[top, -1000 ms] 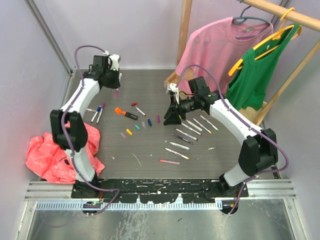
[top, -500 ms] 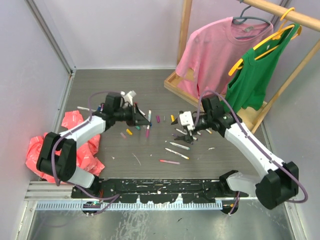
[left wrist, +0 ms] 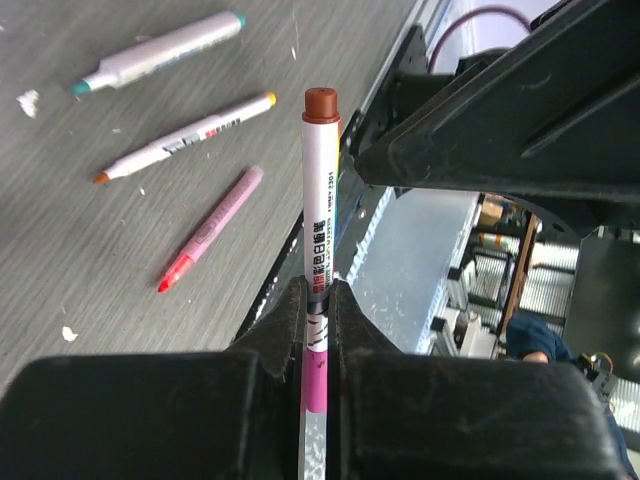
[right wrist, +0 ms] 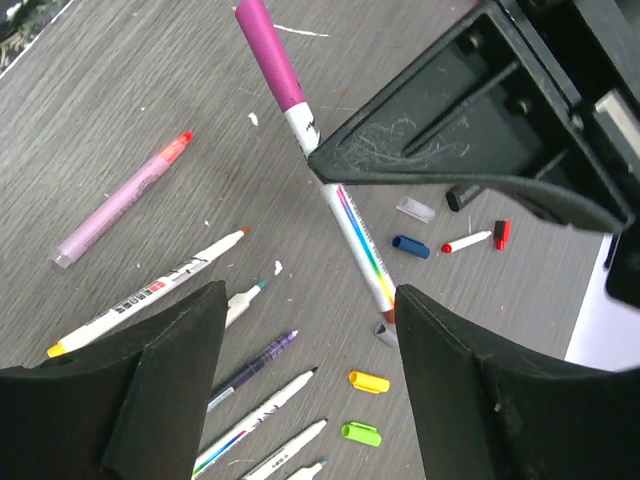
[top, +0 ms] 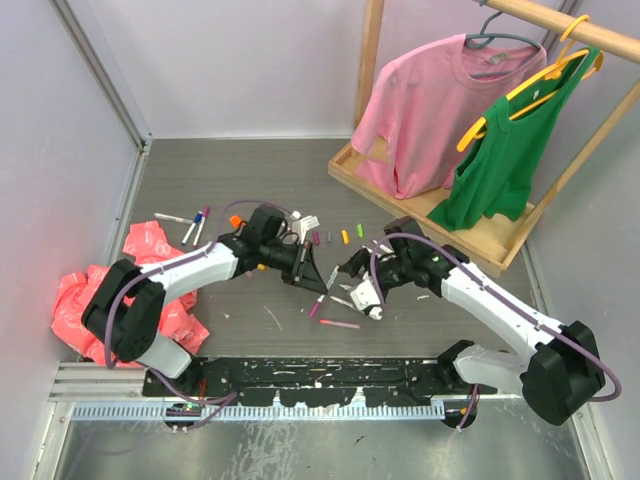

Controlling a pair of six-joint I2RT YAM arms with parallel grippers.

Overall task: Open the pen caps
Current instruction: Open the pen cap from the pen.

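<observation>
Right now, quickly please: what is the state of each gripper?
Left gripper: closed, holding a pen.
Right gripper: open, holding nothing.

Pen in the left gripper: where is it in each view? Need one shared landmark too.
Top external: pen at centre, slanting down from the left gripper, magenta end lowest.
Left wrist: pen at centre, upright out of the shut jaws, brown end on top.
Right wrist: pen runs diagonally from top centre, magenta end uppermost.
Landmark: red-tipped pink pen lying on the table.
</observation>
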